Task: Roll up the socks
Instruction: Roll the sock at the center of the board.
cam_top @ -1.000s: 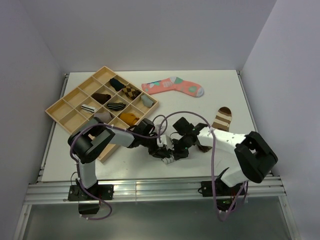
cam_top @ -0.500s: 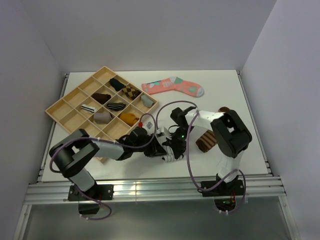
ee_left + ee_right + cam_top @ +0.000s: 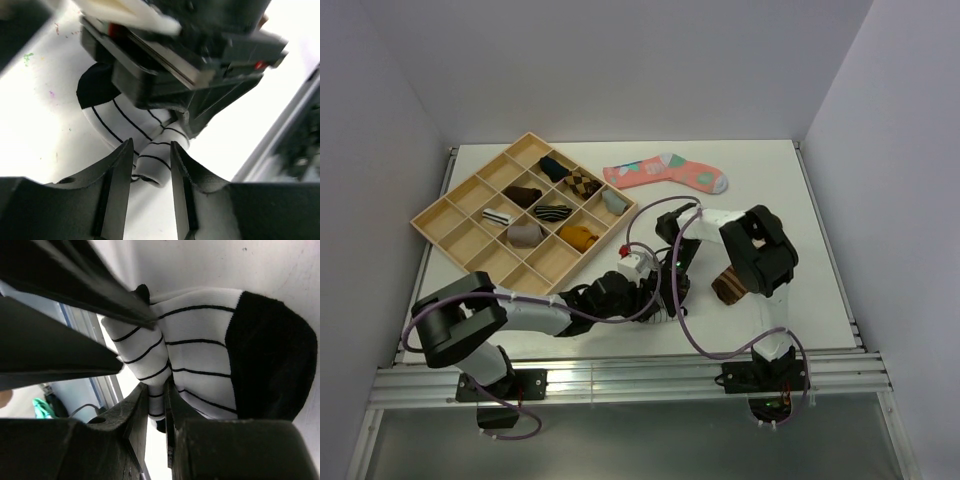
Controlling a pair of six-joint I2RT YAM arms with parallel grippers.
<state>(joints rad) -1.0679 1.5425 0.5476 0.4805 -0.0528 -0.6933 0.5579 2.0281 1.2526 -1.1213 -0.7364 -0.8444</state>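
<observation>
The white striped sock [image 3: 200, 355] is half bundled. The right claw [image 3: 156, 390] pinches its roll, right of the wooden tray [image 3: 447, 216]. The brown sock [image 3: 732, 284] looks untouched.

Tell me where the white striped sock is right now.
The white striped sock lies near the front edge of the table, centre in the top view, gripped by the right end effector, left of the brown sock.
</observation>
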